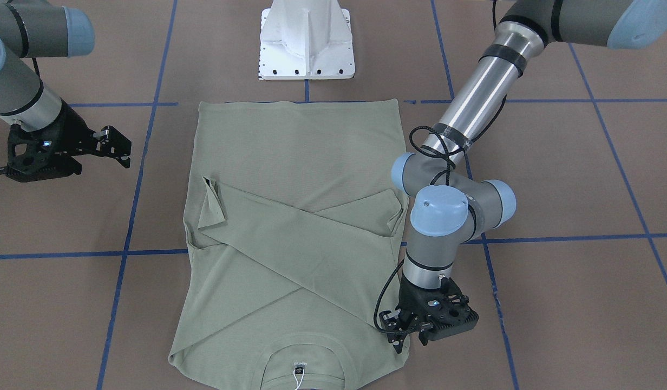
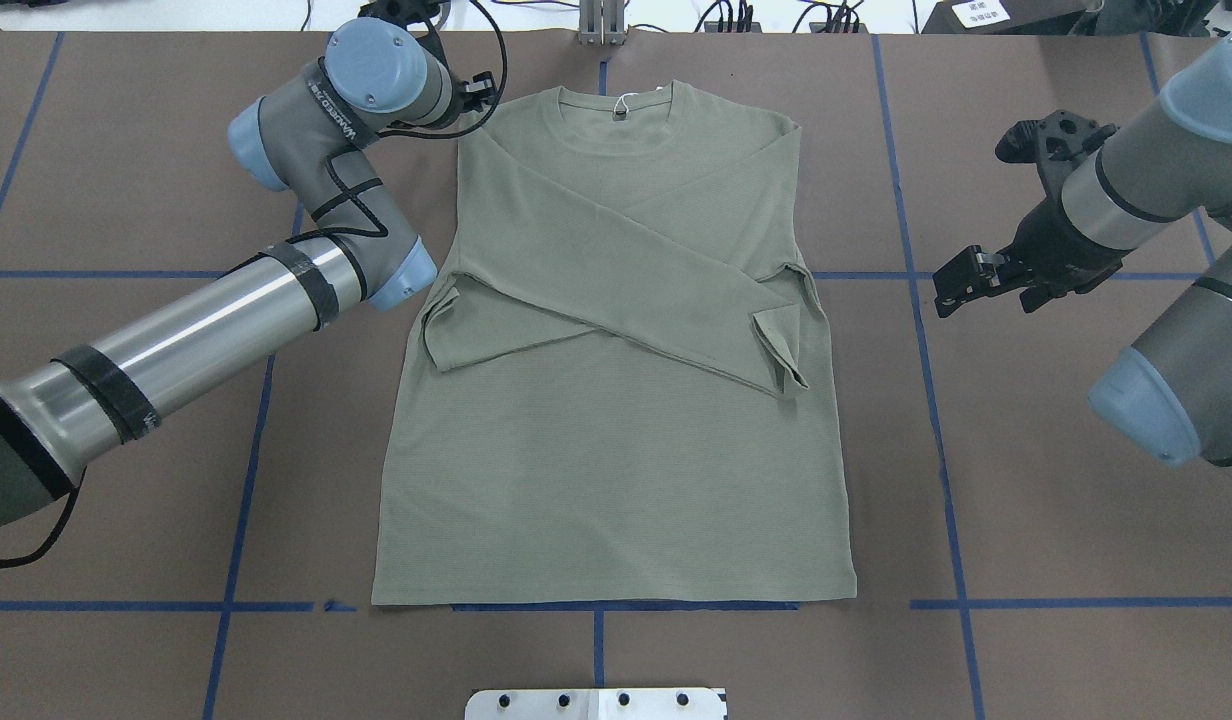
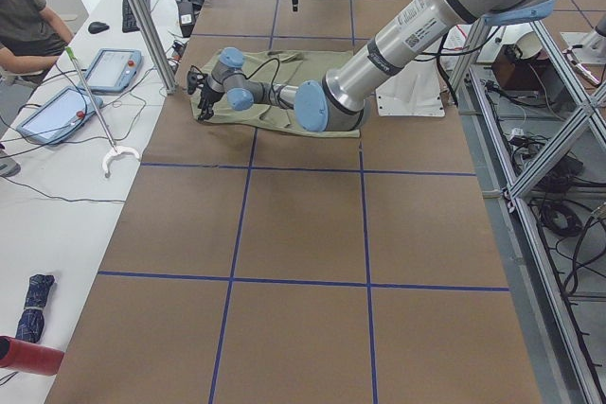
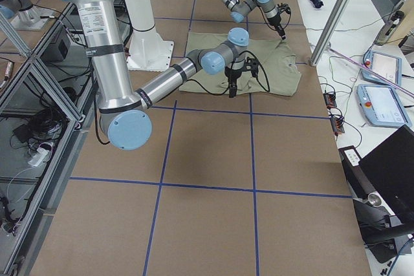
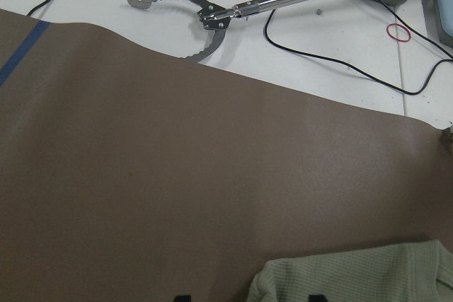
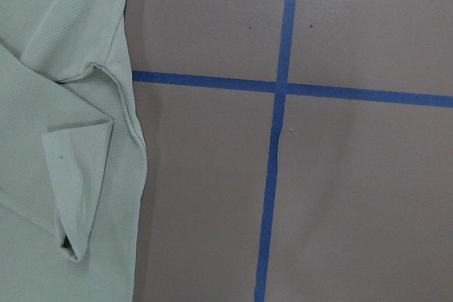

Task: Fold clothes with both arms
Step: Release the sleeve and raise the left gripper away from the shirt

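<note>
Brown counter [image 2: 1076, 500] gridded with blue tape [image 2: 936, 400]. Left hand [image 1: 396, 333] at the shoulder edge of the shirt [image 2: 616, 450], fingers apart, mostly hidden overhead behind its wrist. Shirt flat, sleeves crossed. Right hand [image 2: 944, 292] right of shirt, fingers spread, clear of it.

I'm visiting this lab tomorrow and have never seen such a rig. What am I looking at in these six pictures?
Two jointed robot arms, left and right, work at a brown table. Four pictures come from fixed cameras: one facing the robot, one over its shoulders, one at each table end. Two come from wrist cameras. A sage-green long-sleeved shirt lies flat, sleeves crossed over its chest. The left end effector sits low by one shoulder of the shirt; the right end effector is off to the shirt's other side. Both look open and hold nothing.
</note>
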`<state>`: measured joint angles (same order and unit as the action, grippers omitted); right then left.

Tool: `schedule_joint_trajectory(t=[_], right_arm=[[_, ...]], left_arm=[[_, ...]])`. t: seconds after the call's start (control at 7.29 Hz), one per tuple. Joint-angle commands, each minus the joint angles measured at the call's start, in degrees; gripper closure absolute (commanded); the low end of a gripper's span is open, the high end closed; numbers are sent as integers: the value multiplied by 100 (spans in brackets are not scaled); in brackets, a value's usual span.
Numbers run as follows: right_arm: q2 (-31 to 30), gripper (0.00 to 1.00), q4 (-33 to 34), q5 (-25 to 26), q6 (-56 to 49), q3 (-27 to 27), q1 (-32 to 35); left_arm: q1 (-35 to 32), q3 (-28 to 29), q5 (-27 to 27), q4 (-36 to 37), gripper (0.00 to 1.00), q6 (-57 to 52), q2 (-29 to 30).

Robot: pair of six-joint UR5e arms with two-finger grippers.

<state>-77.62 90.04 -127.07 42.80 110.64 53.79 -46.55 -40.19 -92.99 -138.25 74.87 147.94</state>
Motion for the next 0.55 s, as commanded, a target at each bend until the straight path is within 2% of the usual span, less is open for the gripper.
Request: schedule_joint_trajectory(t=[0.0,0.14,0.27,0.41], right_arm=[[2,0,5,7,0,-7,0],[2,0,5,7,8,-7,0],[2,0,5,7,0,-25,0],[2,0,5,7,0,-34,0]], left_arm=[[5,81,0,-96,62,1,68],[5,81,0,-88,85,1,77],[14,90,0,-88,100,1,77],[14,90,0,-88,100,-8,68]])
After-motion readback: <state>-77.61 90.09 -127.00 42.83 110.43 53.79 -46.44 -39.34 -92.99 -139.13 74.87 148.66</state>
